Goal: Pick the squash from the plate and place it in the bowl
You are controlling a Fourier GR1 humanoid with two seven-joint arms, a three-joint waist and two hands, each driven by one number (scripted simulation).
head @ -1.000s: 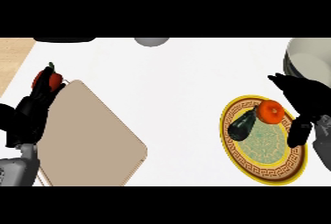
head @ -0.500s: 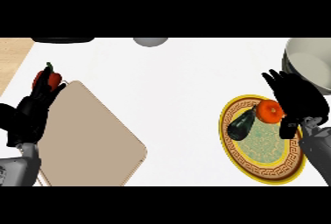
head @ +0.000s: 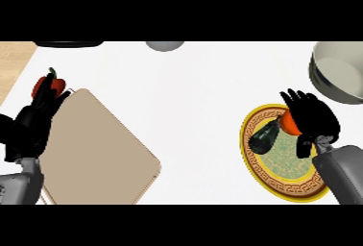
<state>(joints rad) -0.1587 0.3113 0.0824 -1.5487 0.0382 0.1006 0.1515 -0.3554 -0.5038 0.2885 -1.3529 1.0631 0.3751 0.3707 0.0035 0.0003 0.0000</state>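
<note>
An eggplant (head: 264, 138) lay dark on the left part of the yellow-rimmed plate (head: 278, 185), the orange squash (head: 289, 124) beside it. Over that squash hung the right hand (head: 312, 120), fingers spread and holding nothing. The bowl (head: 340, 72) sat beyond. At far left the left hand (head: 35, 125) held a red pepper (head: 50, 85) near the cutting board (head: 92, 153).

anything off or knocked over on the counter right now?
Nothing spilled or tipped. The dark eggplant and the orange squash lie on the plate, right hand open over them. The bowl sits upright at the far right. The left hand holds a red pepper beside the cutting board.
</note>
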